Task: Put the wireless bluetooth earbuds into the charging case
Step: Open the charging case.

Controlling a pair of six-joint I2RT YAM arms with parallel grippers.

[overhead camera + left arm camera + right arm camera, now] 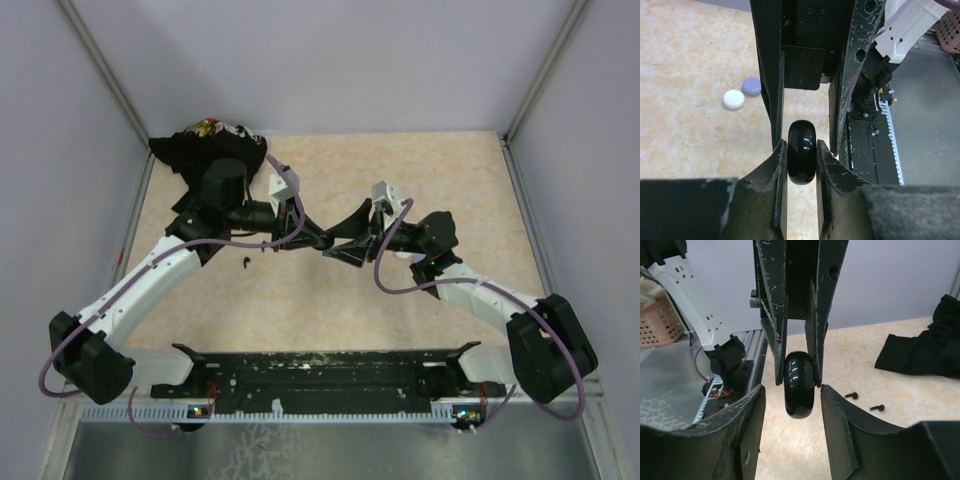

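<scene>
Beige tabletop (pixel 450 180); my left gripper (pixel 801 150) clamped on black case (pixel 801 162), my right gripper (pixel 792 390) spread apart, flanking it.

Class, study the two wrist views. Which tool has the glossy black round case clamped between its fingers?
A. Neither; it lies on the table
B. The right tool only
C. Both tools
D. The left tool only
D: the left tool presses its fingers against both sides of the glossy black round case, while the right tool stands open with a gap on each side of it.
</scene>
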